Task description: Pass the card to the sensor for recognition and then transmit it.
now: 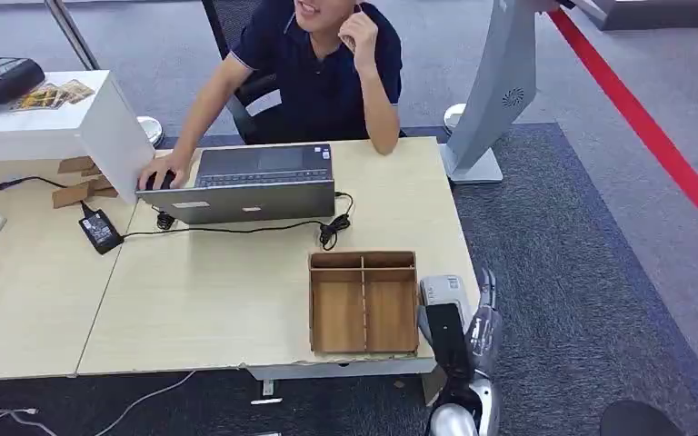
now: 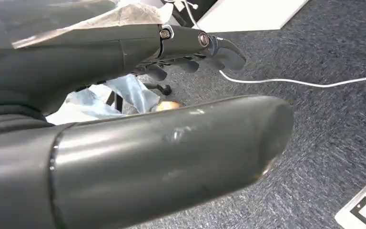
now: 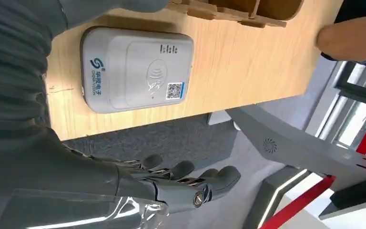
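The pale wood surface (image 1: pixel 236 300) carries the largest things first: a grey laptop (image 1: pixel 250 186) in front of a seated person (image 1: pixel 314 68), whose hand rests on a mouse beside it, then a wooden divided tray (image 1: pixel 363 302) near the front right corner. Just beside the tray, at the surface's right edge, lies the card sensor (image 3: pixel 136 75), a flat pale grey box with rounded corners, a contactless-wave mark at its middle, a small blue QR sticker and a blue logo with lettering at one end. The right hand (image 3: pixel 190 183) hangs just off the surface's edge next to the sensor, over dark carpet, fingers spread loosely and holding nothing. The left hand (image 2: pixel 190 47) hangs above the carpet, its fingers somewhat apart and empty, with a white cable (image 2: pixel 305 82) lying on the floor beyond it. No view lets me pick out the card.
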Controlling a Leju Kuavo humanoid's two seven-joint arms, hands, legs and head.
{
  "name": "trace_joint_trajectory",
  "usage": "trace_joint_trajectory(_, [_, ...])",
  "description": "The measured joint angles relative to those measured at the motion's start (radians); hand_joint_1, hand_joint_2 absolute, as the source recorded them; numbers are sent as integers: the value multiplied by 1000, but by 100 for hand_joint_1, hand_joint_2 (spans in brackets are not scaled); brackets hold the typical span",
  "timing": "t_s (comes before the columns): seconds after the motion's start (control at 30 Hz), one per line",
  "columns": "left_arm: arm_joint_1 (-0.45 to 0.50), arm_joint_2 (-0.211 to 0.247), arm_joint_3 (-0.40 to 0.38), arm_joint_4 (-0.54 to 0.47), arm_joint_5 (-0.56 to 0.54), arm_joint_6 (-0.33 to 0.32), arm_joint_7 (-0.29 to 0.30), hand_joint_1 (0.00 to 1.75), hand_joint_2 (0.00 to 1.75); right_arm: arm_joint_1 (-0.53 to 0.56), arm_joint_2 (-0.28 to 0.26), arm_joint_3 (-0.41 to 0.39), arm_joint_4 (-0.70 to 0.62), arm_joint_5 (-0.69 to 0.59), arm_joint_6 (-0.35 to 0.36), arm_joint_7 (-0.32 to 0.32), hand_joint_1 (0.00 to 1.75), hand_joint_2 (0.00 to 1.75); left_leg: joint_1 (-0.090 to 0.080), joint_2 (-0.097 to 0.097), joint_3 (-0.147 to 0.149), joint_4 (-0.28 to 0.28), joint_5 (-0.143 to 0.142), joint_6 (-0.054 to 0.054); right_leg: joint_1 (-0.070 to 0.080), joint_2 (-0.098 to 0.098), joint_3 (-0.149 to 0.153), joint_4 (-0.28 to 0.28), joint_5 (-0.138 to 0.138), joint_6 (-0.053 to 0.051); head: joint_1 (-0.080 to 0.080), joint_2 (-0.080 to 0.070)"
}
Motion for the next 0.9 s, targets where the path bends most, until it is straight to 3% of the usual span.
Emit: trace_joint_trajectory(0.9, [0,-1,0,0,8,0,-3,0,0,0,0,0,1,2,0,5,0,175,0,0,0,0,0,0,0,0,0,0,0,0,0,0])
